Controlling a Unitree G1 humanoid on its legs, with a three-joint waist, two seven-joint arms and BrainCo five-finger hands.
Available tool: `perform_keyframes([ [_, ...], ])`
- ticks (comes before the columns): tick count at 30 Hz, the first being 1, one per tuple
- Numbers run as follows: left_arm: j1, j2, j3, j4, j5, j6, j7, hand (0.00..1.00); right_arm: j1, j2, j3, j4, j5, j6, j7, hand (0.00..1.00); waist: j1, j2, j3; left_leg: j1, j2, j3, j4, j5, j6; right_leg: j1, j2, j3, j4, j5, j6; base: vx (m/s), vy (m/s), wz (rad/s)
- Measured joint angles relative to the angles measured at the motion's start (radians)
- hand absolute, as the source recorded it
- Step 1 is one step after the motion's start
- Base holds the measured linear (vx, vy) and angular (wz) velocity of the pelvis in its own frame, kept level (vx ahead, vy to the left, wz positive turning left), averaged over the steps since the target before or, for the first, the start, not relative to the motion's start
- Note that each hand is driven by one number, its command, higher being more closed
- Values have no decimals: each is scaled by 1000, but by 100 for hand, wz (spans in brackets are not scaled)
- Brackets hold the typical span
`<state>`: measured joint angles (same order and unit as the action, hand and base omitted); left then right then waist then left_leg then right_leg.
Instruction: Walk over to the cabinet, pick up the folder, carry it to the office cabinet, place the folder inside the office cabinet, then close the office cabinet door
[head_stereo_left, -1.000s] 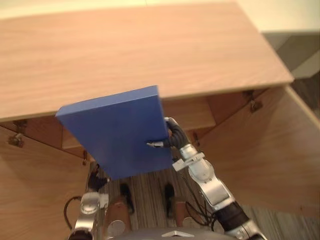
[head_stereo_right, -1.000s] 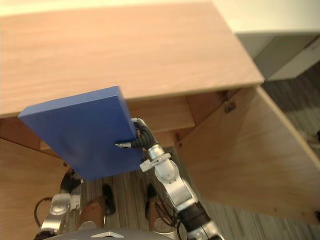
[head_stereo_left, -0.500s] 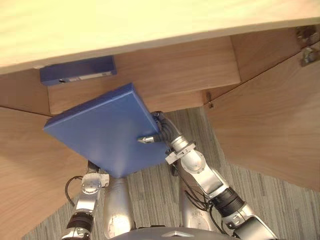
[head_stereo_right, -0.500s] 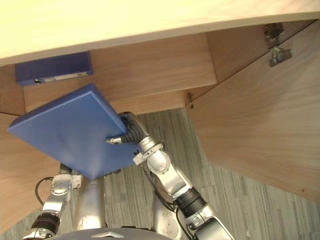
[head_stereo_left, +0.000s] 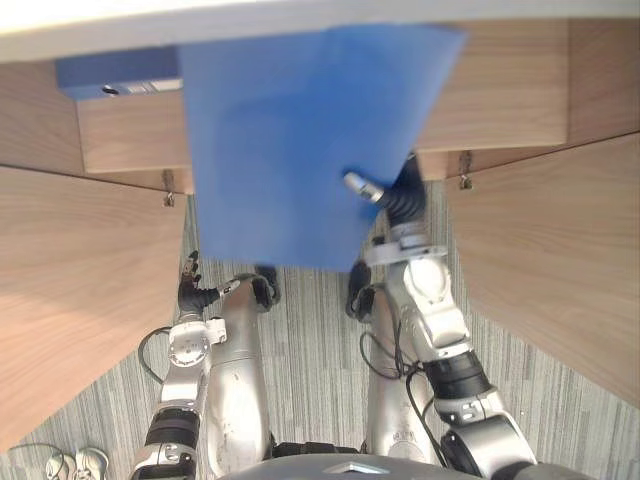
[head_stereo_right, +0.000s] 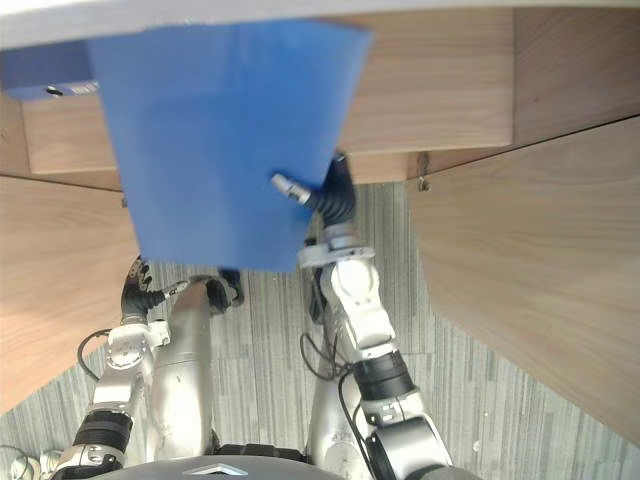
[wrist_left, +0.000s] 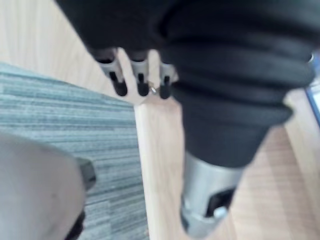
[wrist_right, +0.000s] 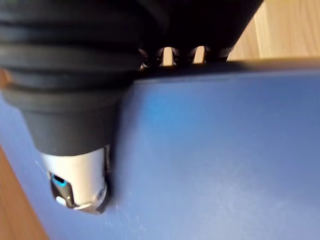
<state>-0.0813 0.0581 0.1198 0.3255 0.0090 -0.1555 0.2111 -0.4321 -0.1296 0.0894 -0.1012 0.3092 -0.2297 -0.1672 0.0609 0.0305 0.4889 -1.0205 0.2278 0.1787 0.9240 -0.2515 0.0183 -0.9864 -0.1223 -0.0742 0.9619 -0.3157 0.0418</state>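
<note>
The blue folder (head_stereo_left: 290, 140), its far edge blurred, hides the right robot hand's (head_stereo_left: 400, 198) fingers. The thumb clamps its near face, holding it up before the open office cabinet's (head_stereo_left: 500, 90) shelf. The left robot hand (head_stereo_left: 190, 292) hangs low, its grip unreadable.

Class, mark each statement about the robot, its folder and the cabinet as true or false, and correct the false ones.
1. The right robot hand holds the blue folder. True.
2. Both cabinet doors are closed. False: the left door and the right door stand open.
3. A second blue item lies on the shelf inside the cabinet. True.
4. The left robot hand also grips the folder. False: it hangs low over the carpet, apart from the folder.
</note>
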Motion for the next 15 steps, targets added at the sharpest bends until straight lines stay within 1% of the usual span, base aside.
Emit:
perform_keyframes([
  [1,21,-3,-7,-101,-8,3,-1,0,-22,4,-39,0,31,-13,-23,100,0,0,8,-28,0,-11,22,-5,-4,-24,-3,-6,26,-10,-3,-14,-85,16],
  [2,43,-3,-9,-203,-8,2,-3,0,-39,4,-85,-1,51,-15,-48,100,1,2,12,-57,-1,-25,45,-9,-5,-45,-8,-16,53,-22,-7,-23,-109,15],
  [3,46,-2,-8,-219,-8,1,-3,0,-42,4,-93,-1,53,-16,-53,100,2,3,13,-62,-1,-27,49,-9,-6,-48,-9,-18,57,-24,-8,-26,-101,19],
  [4,78,-1,-3,-332,-8,-11,-9,0,-54,3,-151,-1,72,-16,-85,100,7,4,22,-89,-2,-44,81,-19,-9,-69,-13,-24,96,-44,-11,-29,-105,14],
  [6,107,-1,0,-403,-8,-22,-12,0,-57,-6,-197,-1,84,-17,-107,100,20,4,22,-117,-2,-52,115,-29,-13,-97,-17,-24,139,-63,-14,-39,-106,13],
  [11,132,-2,3,-479,-28,-27,-21,0,-117,-11,-243,1,140,-15,-139,100,23,5,23,-204,-1,-92,187,-37,-19,-167,-21,-42,220,-92,-24,-62,-94,9],
  [15,131,-1,2,-528,-46,-27,-17,0,-202,-32,-280,27,238,-13,-148,100,28,5,23,-253,-1,-109,233,-39,-21,-210,-28,-47,274,-105,-31,-77,-67,6],
])
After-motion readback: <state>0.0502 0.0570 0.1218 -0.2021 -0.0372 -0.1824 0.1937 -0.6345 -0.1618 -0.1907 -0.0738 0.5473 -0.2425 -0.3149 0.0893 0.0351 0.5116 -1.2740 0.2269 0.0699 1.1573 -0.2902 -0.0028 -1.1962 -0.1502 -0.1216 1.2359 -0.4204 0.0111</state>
